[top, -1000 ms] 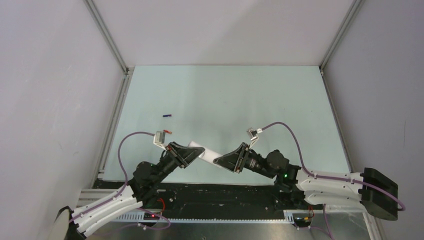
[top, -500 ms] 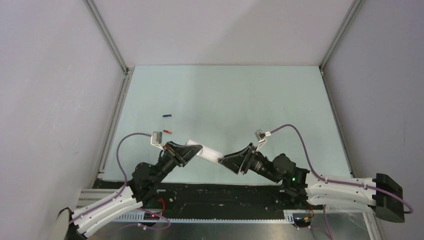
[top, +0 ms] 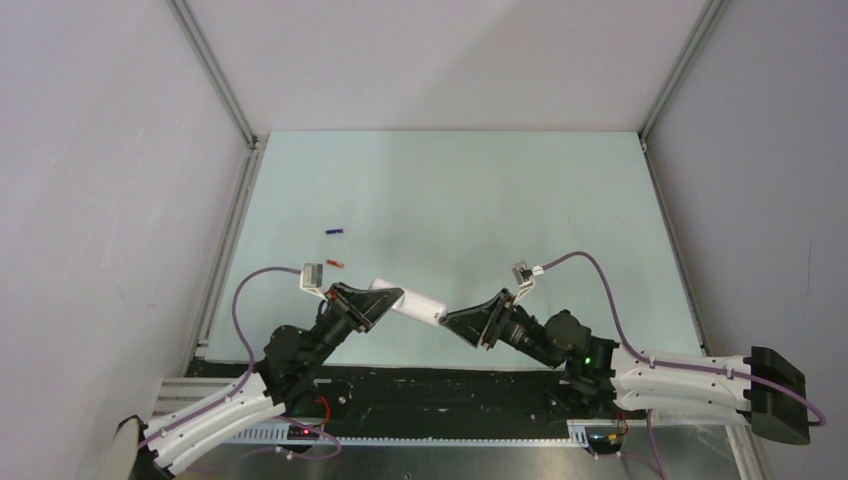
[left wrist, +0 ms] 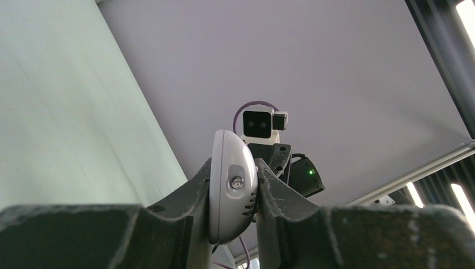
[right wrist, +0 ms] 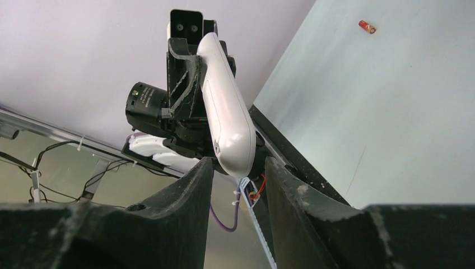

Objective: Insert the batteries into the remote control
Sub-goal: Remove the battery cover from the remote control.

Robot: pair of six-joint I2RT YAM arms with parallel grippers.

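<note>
I have two arms at the near edge of this table (top: 480, 200), and each ends in one hand, so I have two hands in all. There is one remote control (top: 420, 303), white, and it does not lie on the table: it is held up in the air between my two hands, over the near part of the table, close in front of my bases. My left hand (top: 390, 298) is closed on it. In the left wrist view the rounded end of the remote control (left wrist: 232, 190) sits between the two dark fingers (left wrist: 187, 196) of the left hand (left wrist: 234, 188), and both press against its sides. My right hand (top: 447, 320) is at the other end of the remote control. In the right wrist view the right hand (right wrist: 236, 168) is partly open. Its two fingers (right wrist: 185, 190) stand one on each side of the tip of the remote control (right wrist: 227, 106). On one side I see a narrow gap between finger and remote, and on the other side I cannot tell whether they touch. I count two batteries, both on the table to the left, beyond my left arm, and both apart from the remote control. The red-orange battery (top: 336, 263) is the nearer one, just beyond the camera of my left wrist. The dark blue battery (top: 333, 232) lies a little farther from me, and the two do not touch. The right wrist view shows one of them, the red-orange battery (right wrist: 367, 26), lying on the pale surface.
</note>
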